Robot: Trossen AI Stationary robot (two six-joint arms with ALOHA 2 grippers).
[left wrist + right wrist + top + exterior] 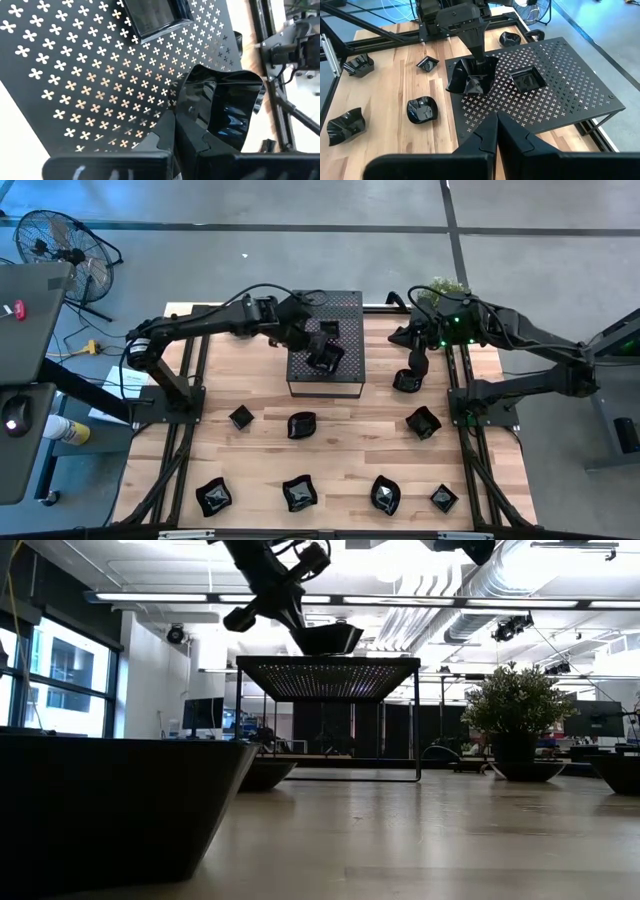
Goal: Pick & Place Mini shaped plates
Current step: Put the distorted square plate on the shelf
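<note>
1. Table: a pale wooden top that carries the stand and the loose dishes.

2. Perforated stand: a large dark rectangular stand on thin legs at the far middle of the table. Its top is punched with small cross-shaped holes and has one square black dish sitting on it. The space beneath can be seen from the low view.

3. Left gripper: raised over the stand top, fingers pinched tight on the rim of one wavy-rimmed plate. The plate hangs tilted above the perforated surface, just beside the square dish.

4. Right gripper: raised beside the stand on its right, high above a dish on the table. In its own wrist view the two fingers stand pressed together with nothing between them.

5. Mini shaped plates: small glossy black dishes. Besides the held plate and the dish below the right gripper, at least eight show on the table: three in a nearer row across the middle, four along the front edge and at least one beneath the left arm.

6. Handling, as a judgement: the dishes look rigid, light and slick, and probably chip if dropped. The thin upturned rim is the natural place to pinch, since the glossy bowl offers little purchase.
</note>
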